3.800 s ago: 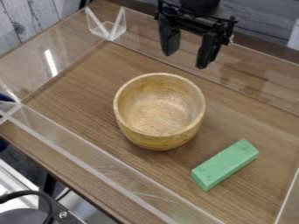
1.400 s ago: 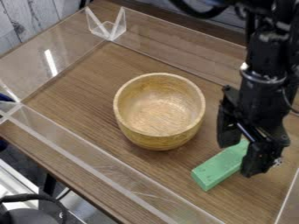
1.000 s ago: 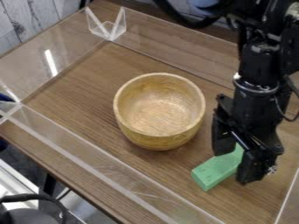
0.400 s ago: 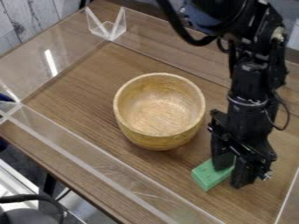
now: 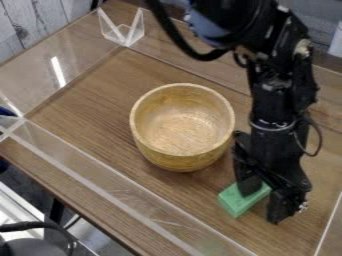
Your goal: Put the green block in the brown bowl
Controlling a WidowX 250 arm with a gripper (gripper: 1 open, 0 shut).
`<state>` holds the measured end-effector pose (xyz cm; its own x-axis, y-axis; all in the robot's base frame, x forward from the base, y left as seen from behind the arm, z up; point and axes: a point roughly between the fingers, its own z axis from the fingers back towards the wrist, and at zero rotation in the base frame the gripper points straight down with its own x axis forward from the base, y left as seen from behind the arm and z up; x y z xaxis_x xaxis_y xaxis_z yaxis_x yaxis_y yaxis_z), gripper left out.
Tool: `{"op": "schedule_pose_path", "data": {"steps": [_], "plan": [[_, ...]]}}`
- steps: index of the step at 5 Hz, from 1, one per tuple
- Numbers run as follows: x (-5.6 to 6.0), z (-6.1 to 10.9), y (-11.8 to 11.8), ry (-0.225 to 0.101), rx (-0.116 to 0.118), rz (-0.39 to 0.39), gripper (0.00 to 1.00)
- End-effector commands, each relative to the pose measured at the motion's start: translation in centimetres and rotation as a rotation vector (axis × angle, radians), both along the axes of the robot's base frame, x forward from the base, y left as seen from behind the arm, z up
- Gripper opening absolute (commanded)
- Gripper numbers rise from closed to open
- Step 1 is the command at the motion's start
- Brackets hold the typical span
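The green block (image 5: 239, 203) lies on the wooden table at the front right, and only its near end shows below the gripper. My black gripper (image 5: 265, 199) points down over the block. Its fingers stand apart, one on either side of the block, low near the table. The jaws look open and the block rests on the table. The brown bowl (image 5: 182, 125) sits upright to the left of the block, a short gap away, with nothing in it.
Clear acrylic walls (image 5: 83, 160) fence the wooden table on the front-left and back sides. A small clear triangular piece (image 5: 120, 27) stands at the back left corner. My arm (image 5: 274, 70) rises above the block at the right.
The gripper has come from the back of the table to above the green block and sunk down around it. The block and the bowl have stayed where they were.
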<state>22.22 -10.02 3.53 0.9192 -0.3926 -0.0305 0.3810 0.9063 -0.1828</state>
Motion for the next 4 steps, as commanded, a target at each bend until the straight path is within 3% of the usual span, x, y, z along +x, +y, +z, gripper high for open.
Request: {"op": "schedule_pose_path", "data": {"steps": [1,2,3,4], "plan": [[0.6,1.2,0.0,0.008,0.045,-0.009,1.0],[1.3,1.0,0.5,0.002,0.036,0.005,0.0],[2.0,1.0,1.0,-0.008,0.025,0.019,1.0],[2.0,1.0,1.0,-0.026,0.022,0.031,0.0]]}}
